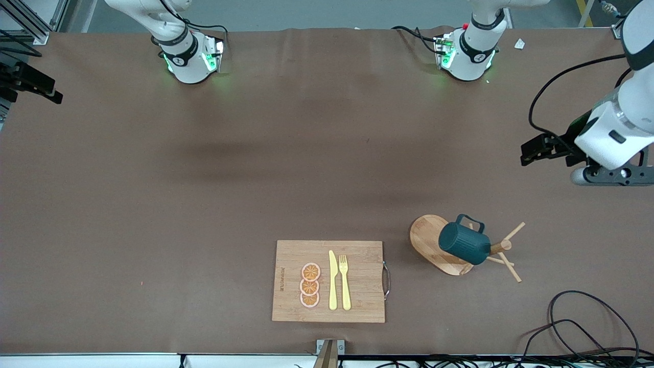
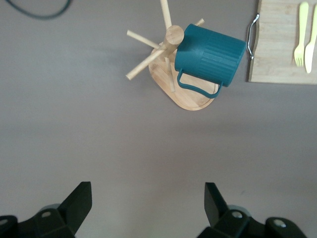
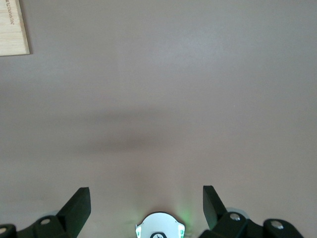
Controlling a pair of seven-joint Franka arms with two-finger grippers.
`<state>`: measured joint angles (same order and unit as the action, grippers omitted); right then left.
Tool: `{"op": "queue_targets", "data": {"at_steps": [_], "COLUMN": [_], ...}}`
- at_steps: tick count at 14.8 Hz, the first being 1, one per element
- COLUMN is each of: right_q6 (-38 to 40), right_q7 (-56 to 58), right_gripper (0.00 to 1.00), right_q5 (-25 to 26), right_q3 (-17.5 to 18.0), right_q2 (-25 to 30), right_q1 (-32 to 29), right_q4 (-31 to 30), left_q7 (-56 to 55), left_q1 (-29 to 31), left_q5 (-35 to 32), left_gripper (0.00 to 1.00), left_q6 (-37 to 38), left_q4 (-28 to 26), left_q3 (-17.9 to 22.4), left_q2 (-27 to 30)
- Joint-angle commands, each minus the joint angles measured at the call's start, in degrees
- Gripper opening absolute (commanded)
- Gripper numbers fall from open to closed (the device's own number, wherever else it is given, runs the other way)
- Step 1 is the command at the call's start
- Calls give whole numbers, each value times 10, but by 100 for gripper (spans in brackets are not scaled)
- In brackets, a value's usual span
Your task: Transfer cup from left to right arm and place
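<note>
The dark teal ribbed cup (image 1: 464, 244) hangs tilted on a peg of the wooden peg rack (image 1: 424, 237), beside the cutting board toward the left arm's end of the table. It also shows in the left wrist view (image 2: 210, 53) with its loop handle over the rack's base (image 2: 190, 99). My left gripper (image 1: 544, 149) is up in the air over bare table at the left arm's end, open and empty (image 2: 148, 203), well apart from the cup. My right gripper (image 3: 146, 208) is open and empty, high over bare table near the right arm's base (image 3: 159, 228), at the left edge of the front view.
A wooden cutting board (image 1: 357, 281) with a metal handle carries a yellow knife (image 1: 332, 281), a yellow fork (image 1: 345, 281) and three orange slices (image 1: 310, 286), near the table's front edge. Black cables (image 1: 587, 327) lie at the front corner by the left arm's end.
</note>
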<state>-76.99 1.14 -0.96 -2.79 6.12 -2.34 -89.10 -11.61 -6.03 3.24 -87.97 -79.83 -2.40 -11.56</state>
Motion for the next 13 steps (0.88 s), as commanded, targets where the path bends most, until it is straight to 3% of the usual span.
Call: {"op": "queue_targets", "data": {"at_steps": [1,8,13], "right_q6": [11,13,14], "right_q7": [5,5,5], "right_gripper": [100,100,100], "right_q5": [-3,-2,-2], "right_q3": [3,3,3], "right_q2": [8,8,8], "right_q1": [-5,-4,-4], "right_q4": [-2,-1,-1], "left_q7": [-106,-481,-555], "left_q1": [6,11,22], "left_q5": [25,91,111], "left_gripper": [100,100,100], "left_q6": [2,-39,-141], "left_q4": [13,17,18], "left_q3": [-1,5,5], "left_q2": [-16,-49,-115]}}
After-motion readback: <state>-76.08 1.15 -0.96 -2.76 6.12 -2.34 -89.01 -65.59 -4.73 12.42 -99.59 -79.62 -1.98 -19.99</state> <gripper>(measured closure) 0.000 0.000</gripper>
